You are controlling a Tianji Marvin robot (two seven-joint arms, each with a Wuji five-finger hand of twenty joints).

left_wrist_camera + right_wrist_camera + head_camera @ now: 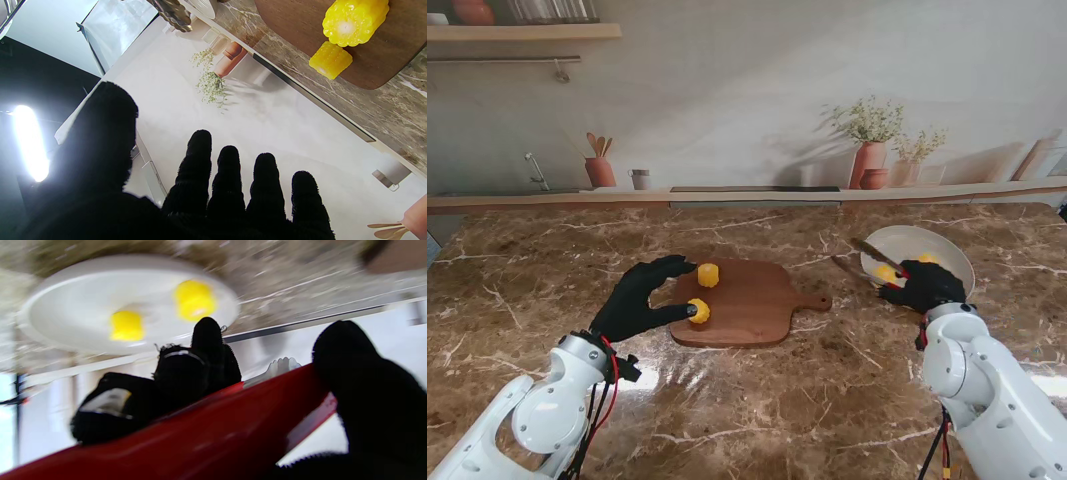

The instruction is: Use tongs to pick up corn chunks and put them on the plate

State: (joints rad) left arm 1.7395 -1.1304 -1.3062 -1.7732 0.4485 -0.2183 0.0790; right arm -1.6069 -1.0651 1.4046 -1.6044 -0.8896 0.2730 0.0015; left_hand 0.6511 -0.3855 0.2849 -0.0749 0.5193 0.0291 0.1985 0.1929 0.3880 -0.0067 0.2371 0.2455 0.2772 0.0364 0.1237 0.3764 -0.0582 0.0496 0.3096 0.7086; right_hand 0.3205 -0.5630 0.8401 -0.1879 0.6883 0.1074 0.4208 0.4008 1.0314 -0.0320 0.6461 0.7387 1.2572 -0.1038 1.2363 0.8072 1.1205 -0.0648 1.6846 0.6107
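Two yellow corn chunks (708,275) (699,311) lie on the left part of the wooden cutting board (747,305). My left hand (640,300) hovers at the board's left edge, open, fingers spread; its thumb tip is right by the nearer chunk. The left wrist view shows both chunks (353,21) (330,60) beyond the fingers (230,180). My right hand (924,285) is shut on the red-handled tongs (868,251) (217,433) at the near rim of the white plate (947,255). Two corn chunks (126,325) (195,300) lie on the plate (66,306).
The marble counter runs wide on all sides of the board and plate. A backdrop wall with a printed shelf, pots and plants (872,150) stands at the counter's far edge. The board's handle (819,301) points toward the plate.
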